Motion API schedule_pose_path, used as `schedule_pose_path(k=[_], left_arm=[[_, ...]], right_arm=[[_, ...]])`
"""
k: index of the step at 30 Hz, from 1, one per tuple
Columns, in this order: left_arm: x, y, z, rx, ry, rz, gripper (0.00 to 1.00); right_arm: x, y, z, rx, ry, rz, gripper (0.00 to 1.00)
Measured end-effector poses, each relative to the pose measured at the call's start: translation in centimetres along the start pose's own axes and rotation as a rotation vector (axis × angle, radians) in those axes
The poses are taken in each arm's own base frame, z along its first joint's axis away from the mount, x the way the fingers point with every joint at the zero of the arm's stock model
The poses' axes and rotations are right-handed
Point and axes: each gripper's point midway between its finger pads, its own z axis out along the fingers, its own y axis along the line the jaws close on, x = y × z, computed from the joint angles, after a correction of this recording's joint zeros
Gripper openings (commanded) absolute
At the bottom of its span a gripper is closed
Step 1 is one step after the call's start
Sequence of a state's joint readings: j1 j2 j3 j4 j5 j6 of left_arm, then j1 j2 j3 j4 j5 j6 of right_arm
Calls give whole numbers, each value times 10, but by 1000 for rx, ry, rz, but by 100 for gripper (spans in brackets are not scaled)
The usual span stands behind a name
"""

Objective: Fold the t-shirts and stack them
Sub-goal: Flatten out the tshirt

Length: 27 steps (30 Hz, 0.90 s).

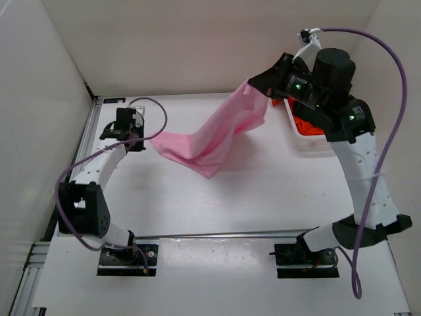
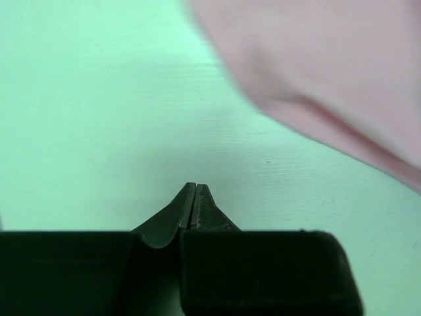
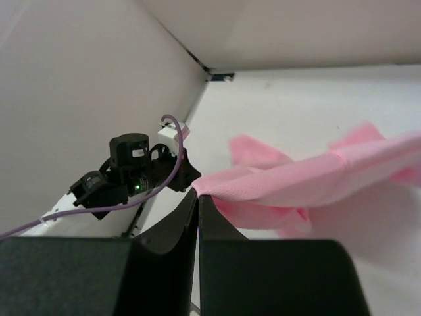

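While the right gripper (image 3: 197, 193) pinches an edge of the pink t-shirt (image 1: 210, 138) and holds it above the table (image 1: 263, 197), the shirt's other end trails down beside the left gripper (image 2: 195, 185). That gripper's fingers are pressed together with no cloth between them. An orange-red t-shirt (image 1: 305, 125) lies in the white basket (image 1: 310, 146) under the right arm.

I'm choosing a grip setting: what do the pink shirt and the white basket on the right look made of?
Pink shirt: soft, thin, matte fabric, perhaps cotton; it drapes and folds as it hangs. Basket: seemingly smooth white plastic, judging by its stiff, straight rim; mostly hidden.
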<state>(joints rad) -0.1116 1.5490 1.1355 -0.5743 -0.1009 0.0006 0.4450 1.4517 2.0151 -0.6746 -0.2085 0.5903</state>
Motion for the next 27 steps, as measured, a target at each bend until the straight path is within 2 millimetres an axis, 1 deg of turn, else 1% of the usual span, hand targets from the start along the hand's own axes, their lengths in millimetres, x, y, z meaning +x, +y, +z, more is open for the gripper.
schedule_pose_path(k=[2,3,4,5,6,7,8,9,13,16,17,19,21,23,24,27], left_arm=[[-13,12,-21,-17,-66,-26,21],[-15,12,-28,-17,-78,-27,31],[-15,9,-33,-8,-83,-19,36],[-12,1,-37,15,-75,-5,40],[-7,-12,-39,49,-58,18,50],[-1,-27,-41,88,-37,49,52],[6,-45,-44,139,-14,80,52],[15,-66,-47,199,16,119,52],[61,-155,-68,448,141,311,52],[90,-204,-80,580,232,426,52],[96,-218,-84,615,257,456,52],[103,-241,-86,667,288,497,52],[107,-260,-83,699,307,525,52],[110,-276,-78,724,321,547,52],[112,-284,-75,737,333,555,54],[116,-305,-64,780,373,561,57]], right_arm=[[-5,15,-16,-37,-27,-8,0],[-7,18,-20,-45,-36,-8,0],[-8,20,-23,-49,-42,-6,0],[-8,19,-22,-49,-44,-1,0],[-6,17,-20,-44,-37,7,0],[-4,14,-16,-35,-29,15,0],[0,9,-10,-22,-16,23,0],[4,3,-3,-6,-3,32,0],[21,-27,22,83,40,65,0],[30,-55,29,162,56,94,0],[32,-65,29,192,56,103,0],[36,-87,29,253,56,118,0],[45,-111,26,323,66,137,0],[56,-134,19,391,78,157,0],[61,-145,14,426,84,169,0],[69,-169,-4,500,80,200,0]])
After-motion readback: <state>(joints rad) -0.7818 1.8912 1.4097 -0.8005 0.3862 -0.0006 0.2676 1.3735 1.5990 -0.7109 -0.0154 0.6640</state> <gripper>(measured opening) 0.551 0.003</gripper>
